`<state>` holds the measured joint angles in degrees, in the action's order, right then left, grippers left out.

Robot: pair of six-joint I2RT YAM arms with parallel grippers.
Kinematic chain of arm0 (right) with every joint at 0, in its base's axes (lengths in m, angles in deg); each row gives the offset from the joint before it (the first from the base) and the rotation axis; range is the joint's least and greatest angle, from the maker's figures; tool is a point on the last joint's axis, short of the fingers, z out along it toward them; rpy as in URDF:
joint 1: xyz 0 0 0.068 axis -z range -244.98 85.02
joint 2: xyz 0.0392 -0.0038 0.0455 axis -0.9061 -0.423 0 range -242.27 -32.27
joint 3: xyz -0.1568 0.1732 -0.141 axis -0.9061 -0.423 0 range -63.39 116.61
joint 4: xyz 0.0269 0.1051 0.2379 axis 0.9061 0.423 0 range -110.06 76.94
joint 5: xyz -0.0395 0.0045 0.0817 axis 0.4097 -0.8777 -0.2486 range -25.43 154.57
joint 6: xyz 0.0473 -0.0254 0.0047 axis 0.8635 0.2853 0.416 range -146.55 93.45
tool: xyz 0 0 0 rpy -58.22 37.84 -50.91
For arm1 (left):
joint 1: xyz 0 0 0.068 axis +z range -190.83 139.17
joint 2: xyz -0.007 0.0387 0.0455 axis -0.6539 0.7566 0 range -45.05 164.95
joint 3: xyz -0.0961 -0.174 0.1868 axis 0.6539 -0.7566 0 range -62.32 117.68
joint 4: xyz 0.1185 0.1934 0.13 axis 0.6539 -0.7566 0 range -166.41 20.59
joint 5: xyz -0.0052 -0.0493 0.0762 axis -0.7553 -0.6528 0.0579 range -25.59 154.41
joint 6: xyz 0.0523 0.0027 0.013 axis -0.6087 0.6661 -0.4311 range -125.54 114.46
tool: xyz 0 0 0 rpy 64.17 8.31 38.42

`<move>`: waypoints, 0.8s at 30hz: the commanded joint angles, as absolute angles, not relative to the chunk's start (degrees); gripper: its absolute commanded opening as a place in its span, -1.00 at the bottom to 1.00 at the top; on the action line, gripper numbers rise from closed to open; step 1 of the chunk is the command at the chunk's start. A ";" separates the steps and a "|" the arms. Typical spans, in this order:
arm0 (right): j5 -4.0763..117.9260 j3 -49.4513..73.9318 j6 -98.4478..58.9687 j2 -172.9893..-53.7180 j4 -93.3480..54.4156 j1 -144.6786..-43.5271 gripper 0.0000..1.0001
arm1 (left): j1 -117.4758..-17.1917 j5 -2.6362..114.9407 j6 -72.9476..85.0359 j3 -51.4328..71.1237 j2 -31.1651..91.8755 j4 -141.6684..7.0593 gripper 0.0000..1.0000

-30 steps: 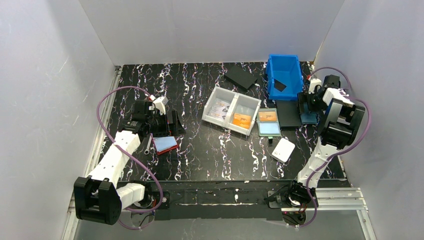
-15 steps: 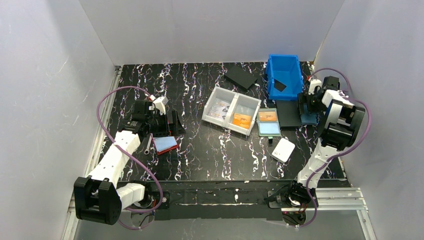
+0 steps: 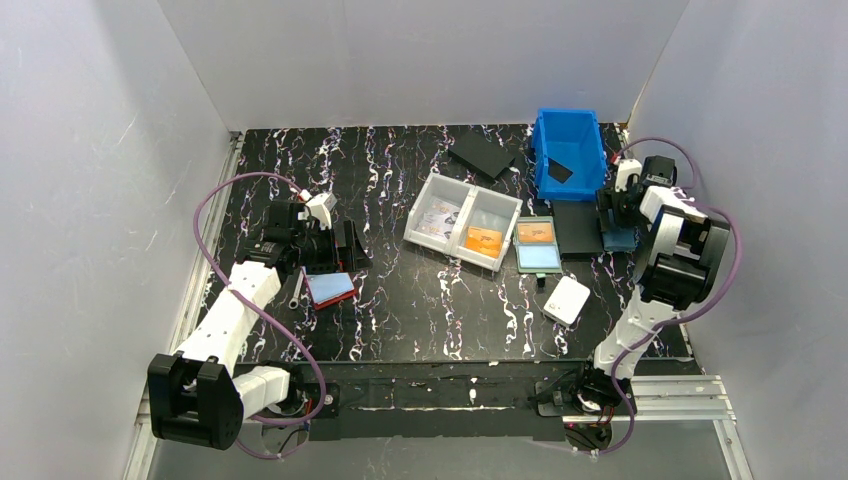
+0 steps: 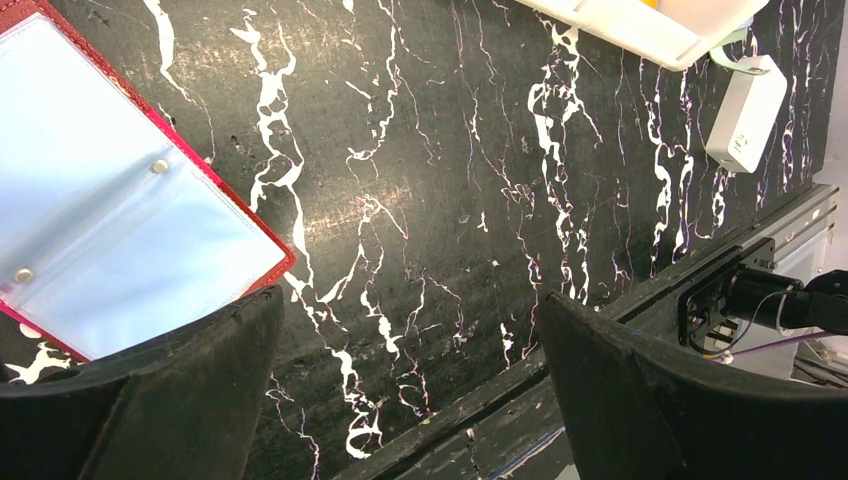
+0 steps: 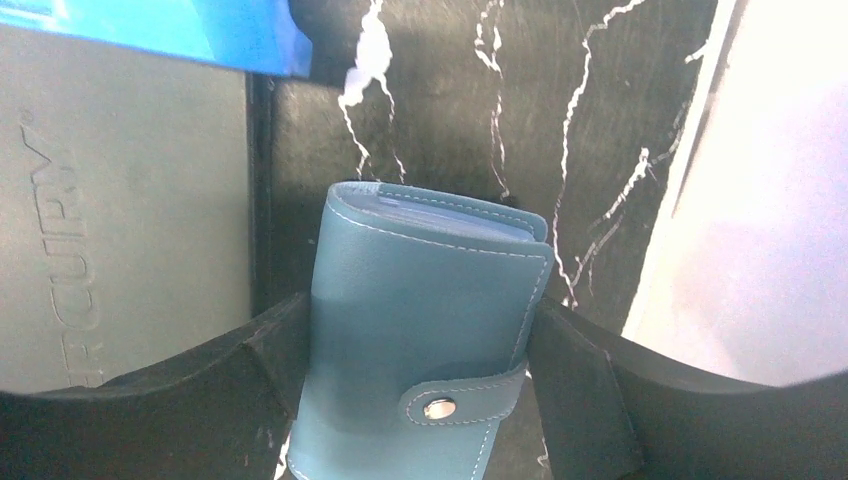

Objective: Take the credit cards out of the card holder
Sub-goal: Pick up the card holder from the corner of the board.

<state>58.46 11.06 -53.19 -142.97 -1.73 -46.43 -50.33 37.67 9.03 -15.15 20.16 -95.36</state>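
pinched by both long edges in right gripper [image 5: 418, 345], low centre of right-wrist frame: closed blue stitched-leather card holder [image 5: 430, 280], snap tab fastened. left gripper [image 4: 408, 310] splayed wide, empty. could have skidded free on lifting, grip shallow; credit cards unseen inside.

A closed blue card holder [image 5: 430, 270], its tab fastened by a metal snap [image 5: 435, 408], lies on the black marbled tabletop [image 5: 440, 100]. The right end effector [image 5: 418, 340] straddles it, one dark finger [image 5: 200, 400] touching each long side. A grey lettered sheet [image 5: 120, 200] lies left, a blue bin's edge [image 5: 180, 30] above it.
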 commanded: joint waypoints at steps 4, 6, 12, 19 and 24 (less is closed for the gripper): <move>59.96 12.57 -53.73 -136.95 1.90 -45.29 0.49 | -50.24 35.27 8.46 -15.83 19.25 -95.42 0.97; 59.05 12.94 -53.95 -136.06 2.95 -45.29 0.47 | -50.24 34.95 8.44 -15.83 19.22 -95.34 0.97; 57.24 13.23 -54.45 -132.53 5.53 -45.29 0.46 | -50.24 34.08 8.57 -15.83 18.83 -95.08 0.97; 51.41 11.95 -59.00 -125.52 13.43 -46.04 0.45 | -50.24 30.68 10.04 -15.15 18.37 -94.21 0.97; 47.76 8.85 -63.05 -117.18 20.26 -49.90 0.46 | -50.24 27.03 13.29 -14.74 16.38 -93.93 0.97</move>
<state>52.88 10.58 -58.67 -125.09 13.61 -46.50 -50.33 31.79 10.63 -15.15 19.66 -94.64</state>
